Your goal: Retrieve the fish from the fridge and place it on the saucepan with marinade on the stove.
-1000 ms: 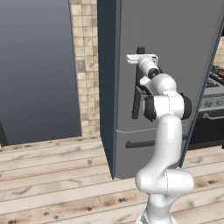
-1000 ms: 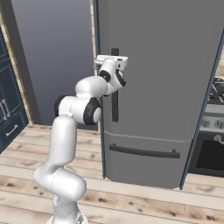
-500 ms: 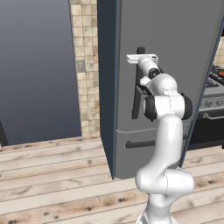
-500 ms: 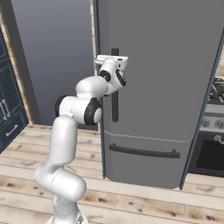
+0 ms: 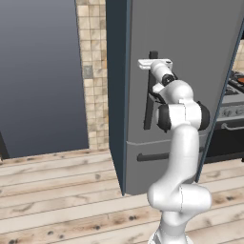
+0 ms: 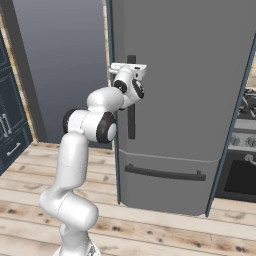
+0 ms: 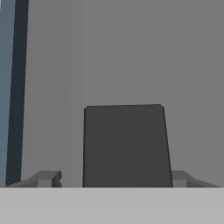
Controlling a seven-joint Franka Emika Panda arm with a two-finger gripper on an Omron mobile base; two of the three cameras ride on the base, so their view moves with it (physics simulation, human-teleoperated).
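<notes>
Fingers straddle fridge door handle, not yet touching.

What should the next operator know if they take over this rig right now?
Gripper: at the top of the fridge door handle, one fingertip on each side of the dark bar, jaws open and not yet clamped on it.
Fridge: door shut, drawer below shut.
Stove: to the right of the fridge; only its edge shows.
Done: the gripper is lined up on the handle.
Left: close on the handle, pull the door open, get the fish, carry it to the pan on the stove.
</notes>
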